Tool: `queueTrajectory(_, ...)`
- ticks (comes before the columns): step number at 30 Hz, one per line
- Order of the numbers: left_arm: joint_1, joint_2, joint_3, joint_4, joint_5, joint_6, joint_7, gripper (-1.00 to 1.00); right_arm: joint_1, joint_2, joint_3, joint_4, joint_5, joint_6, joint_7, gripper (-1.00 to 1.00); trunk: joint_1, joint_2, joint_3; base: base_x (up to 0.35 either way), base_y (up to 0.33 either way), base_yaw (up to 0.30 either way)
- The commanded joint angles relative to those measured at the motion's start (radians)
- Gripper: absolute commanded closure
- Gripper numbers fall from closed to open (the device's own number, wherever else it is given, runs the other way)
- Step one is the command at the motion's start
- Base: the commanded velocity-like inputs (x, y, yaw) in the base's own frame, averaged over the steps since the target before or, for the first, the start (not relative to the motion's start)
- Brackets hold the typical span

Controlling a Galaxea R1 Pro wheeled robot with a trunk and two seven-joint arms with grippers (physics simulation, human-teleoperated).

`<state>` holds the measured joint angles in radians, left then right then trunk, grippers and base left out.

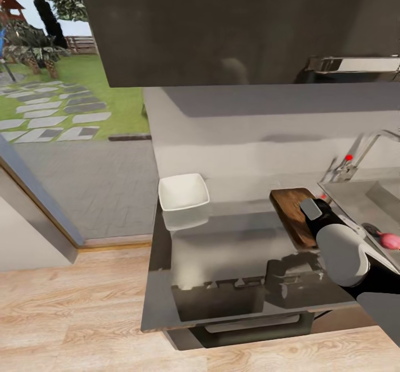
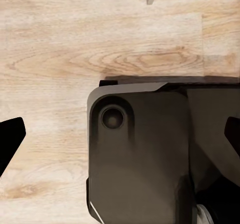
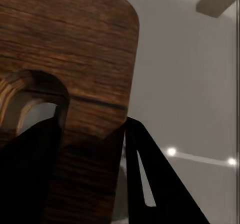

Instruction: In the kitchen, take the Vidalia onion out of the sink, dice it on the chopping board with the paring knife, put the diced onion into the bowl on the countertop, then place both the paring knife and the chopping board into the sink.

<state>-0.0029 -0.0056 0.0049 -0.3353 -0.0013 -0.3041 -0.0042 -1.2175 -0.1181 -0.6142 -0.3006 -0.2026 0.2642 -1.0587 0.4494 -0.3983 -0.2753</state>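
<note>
Looking down from the head view, the right gripper [image 1: 321, 208] is reaching over the chopping board [image 1: 293, 216] lying on the table [image 1: 233, 250], its long axis running away from the robot; the Vidalia onion [image 1: 390, 241] is sitting in the sink [image 1: 355, 194], the bowl [image 1: 183, 192] well apart. Through the right wrist view, the jaws are closing on the board's [image 3: 75, 48] slot-handle end, so lifting should be level and slow. Across the left wrist view, the left jaws are hanging spread over wooden floor [image 2: 75, 48].

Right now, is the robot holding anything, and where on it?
The right end effector grips the chopping board at its short edge beside the slot handle. The left holds nothing.
</note>
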Motion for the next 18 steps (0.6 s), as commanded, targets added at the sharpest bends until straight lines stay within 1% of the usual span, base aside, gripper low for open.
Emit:
queueTrajectory(1, 0.000, 0.000, 0.001, 0.000, 0.000, -0.003, 0.000, -1.00, -0.001, 0.000, 0.003, -0.001, -0.004, 0.009, -0.004, 1.00, 0.001, -0.002, 0.000, 0.000, 0.000, -0.085)
queueTrajectory(5, 0.000, 0.002, 0.002, 0.003, 0.004, -0.003, 0.000, -1.00, -0.001, 0.002, 0.004, 0.004, 0.009, 0.007, -0.004, 1.00, 0.001, -0.002, 0.006, 0.000, 0.000, -0.095)
queueTrajectory(11, -0.001, 0.001, 0.001, 0.006, 0.008, -0.003, 0.001, -1.00, -0.001, 0.001, 0.003, -0.002, 0.053, 0.007, -0.004, 1.00, 0.001, -0.002, 0.015, 0.000, 0.000, -0.089)
queueTrajectory(14, 0.000, 0.001, 0.001, 0.022, 0.008, -0.003, 0.000, -1.00, -0.001, 0.001, 0.003, -0.006, 0.069, 0.007, -0.004, 1.00, 0.001, -0.002, 0.020, 0.000, 0.000, -0.084)
queueTrajectory(16, 0.000, 0.001, 0.001, 0.034, 0.008, -0.003, 0.000, -1.00, -0.001, 0.001, 0.004, -0.007, 0.074, 0.007, -0.004, 1.00, 0.001, -0.002, 0.023, -0.111, 0.000, -0.084)
queueTrajectory(17, -0.001, -0.001, 0.001, 0.061, 0.007, -0.003, 0.000, -1.00, -0.001, 0.004, 0.042, -0.008, 0.076, 0.011, 0.084, 1.00, 0.001, -0.002, 0.025, -0.253, 0.000, -0.001)
queueTrajectory(18, -0.001, -0.001, 0.001, 0.062, 0.006, -0.003, 0.000, -1.00, -0.001, 0.003, 0.043, -0.008, 0.076, 0.011, 0.086, 1.00, 0.001, -0.002, 0.026, -0.253, 0.000, 0.000)
